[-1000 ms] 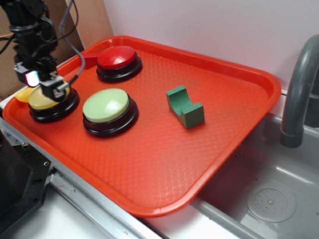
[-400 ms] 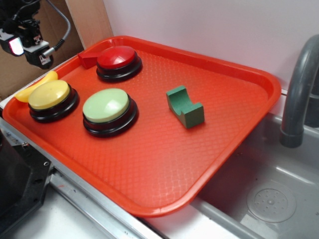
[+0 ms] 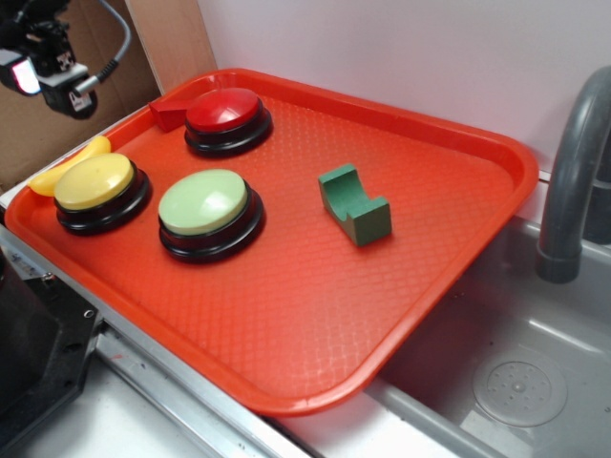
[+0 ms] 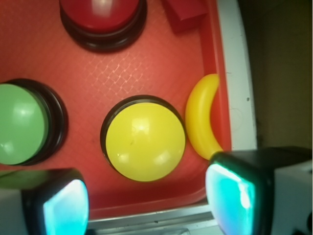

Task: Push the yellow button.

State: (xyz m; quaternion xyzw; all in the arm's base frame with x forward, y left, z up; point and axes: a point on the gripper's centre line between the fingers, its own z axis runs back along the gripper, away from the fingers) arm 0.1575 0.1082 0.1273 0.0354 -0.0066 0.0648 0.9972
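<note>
Item 1, gripper point(image 3: 52, 72): I see it in the upper left of the exterior frame, raised well above the tray, touching nothing. Arm mostly cut off by the frame edge; cable loops off its right side. In the wrist view its two fingers point(image 4: 249, 193) sit at the lower corners, spread wide, nothing between them.

Item 2, yellow button point(image 3: 94, 183): left end of the tray point(image 3: 458, 143), near its front-left rim. Glossy dome on a black base. Wrist view puts it point(image 4: 145, 141) centre frame, just above the gap between the fingers, so the gripper sits over it but apart.

Item 3, banana point(image 3: 57, 172): yellow, curved, just beside the yellow button's left side by the tray rim; right of the button in the wrist view.

Item 4, green button point(image 3: 203, 202): just right of the yellow one, bases close; can't tell if touching.

Item 5, red button point(image 3: 223, 110): upper tray, behind the other two.

Item 6, red block point(image 3: 167, 113): left of the red button, against the left rim.

Item 7, green block point(image 3: 355, 204): arch-cut, mid tray, well apart from the buttons.

Item 8, sink point(image 3: 516, 363) w/ grey faucet point(image 3: 573, 162): right edge of frame.
</note>
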